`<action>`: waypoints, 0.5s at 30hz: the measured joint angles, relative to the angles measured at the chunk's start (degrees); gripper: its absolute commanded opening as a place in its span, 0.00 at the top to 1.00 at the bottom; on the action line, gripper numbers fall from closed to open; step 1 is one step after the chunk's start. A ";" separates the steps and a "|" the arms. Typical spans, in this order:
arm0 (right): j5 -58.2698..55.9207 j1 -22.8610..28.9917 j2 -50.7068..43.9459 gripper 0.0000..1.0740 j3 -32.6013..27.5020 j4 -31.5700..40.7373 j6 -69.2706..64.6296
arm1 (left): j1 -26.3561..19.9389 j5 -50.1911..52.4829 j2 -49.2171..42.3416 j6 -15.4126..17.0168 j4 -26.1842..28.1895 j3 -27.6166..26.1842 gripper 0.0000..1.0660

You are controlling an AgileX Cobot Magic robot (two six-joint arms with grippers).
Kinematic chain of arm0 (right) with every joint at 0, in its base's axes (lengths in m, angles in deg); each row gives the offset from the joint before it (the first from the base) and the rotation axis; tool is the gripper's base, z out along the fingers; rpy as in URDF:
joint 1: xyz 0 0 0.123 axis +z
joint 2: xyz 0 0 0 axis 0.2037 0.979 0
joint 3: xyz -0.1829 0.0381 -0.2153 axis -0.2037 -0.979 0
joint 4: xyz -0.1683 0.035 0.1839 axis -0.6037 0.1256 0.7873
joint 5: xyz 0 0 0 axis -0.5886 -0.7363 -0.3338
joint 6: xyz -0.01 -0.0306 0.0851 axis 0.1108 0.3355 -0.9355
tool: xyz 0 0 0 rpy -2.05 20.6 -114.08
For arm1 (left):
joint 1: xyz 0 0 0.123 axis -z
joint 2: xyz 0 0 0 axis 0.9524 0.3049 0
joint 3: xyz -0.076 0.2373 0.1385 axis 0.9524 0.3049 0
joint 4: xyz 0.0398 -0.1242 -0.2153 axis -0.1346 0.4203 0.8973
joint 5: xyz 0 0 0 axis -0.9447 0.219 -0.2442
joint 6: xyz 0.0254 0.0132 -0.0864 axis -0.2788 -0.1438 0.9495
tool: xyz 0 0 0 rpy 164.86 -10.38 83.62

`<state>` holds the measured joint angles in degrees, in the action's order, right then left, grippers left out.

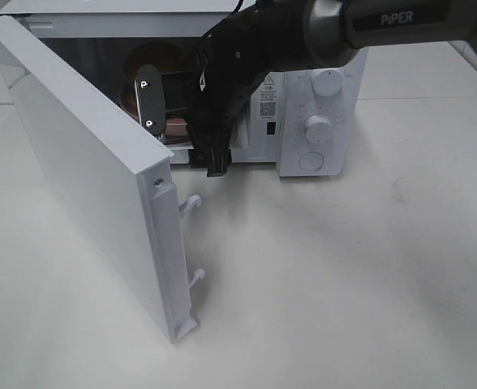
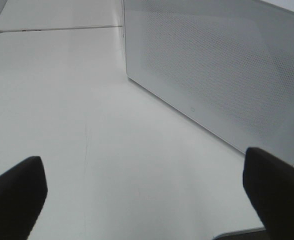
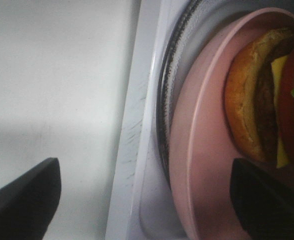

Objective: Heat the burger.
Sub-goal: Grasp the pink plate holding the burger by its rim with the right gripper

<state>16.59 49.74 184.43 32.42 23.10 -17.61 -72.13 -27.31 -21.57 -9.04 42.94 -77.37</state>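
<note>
Inside the microwave (image 1: 320,89), right tool (image 3: 142,200) wide apart, seemingly empty, beside burger (image 3: 267,100).

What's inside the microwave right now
A pink plate carrying the burger sits on the glass turntable inside the microwave. The right arm hides most of the cavity from above.

Much of what sits inside the white microwave oven (image 1: 303,105) is hidden behind my own black arm.

From the high camera, my right arm (image 1: 247,57) covers most of the oven's opening, so the layered burger with its golden-brown bun (image 3: 267,100) cannot be made out there. My right wrist view cuts the burger off at the picture's edge, and also the round pink plate (image 3: 197,165). My left claw (image 2: 147,195) shows only two dark, blurred fingertips (image 2: 14,195) at the corners.
</note>
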 measured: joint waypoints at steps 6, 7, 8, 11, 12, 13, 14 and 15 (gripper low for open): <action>-1.03 0.00 2.46 0.19 3.67 -0.17 -0.57 | 0.00 0.00 0.00 0.00 0.00 0.00 0.05; -1.89 0.00 3.78 0.19 5.73 -0.29 -0.69 | 0.00 0.00 0.00 0.00 0.00 0.00 0.05; -2.64 0.00 4.98 0.20 7.45 -0.29 -1.03 | 0.00 0.00 0.00 0.00 0.00 0.00 0.05; -3.15 0.00 6.02 0.20 8.94 -0.23 -1.20 | 0.00 0.00 0.00 0.00 0.00 0.00 0.05; -3.44 -0.06 6.53 0.20 9.63 -0.17 -1.32 | 0.00 0.00 0.00 0.00 0.00 0.00 0.05; -3.90 -0.17 7.39 0.22 10.71 0.17 -1.43 | 0.00 0.00 0.00 0.00 0.00 0.00 0.05; -3.90 -0.17 7.39 0.22 10.71 0.17 -1.43 | 0.00 0.00 0.00 0.00 0.00 0.00 0.05; -4.53 -0.52 8.08 0.25 11.69 0.74 -1.43 | 0.00 0.00 0.00 0.00 0.00 0.00 0.05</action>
<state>12.06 49.23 192.50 44.11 23.84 -19.04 -72.13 -27.31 -21.57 -9.04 42.94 -77.37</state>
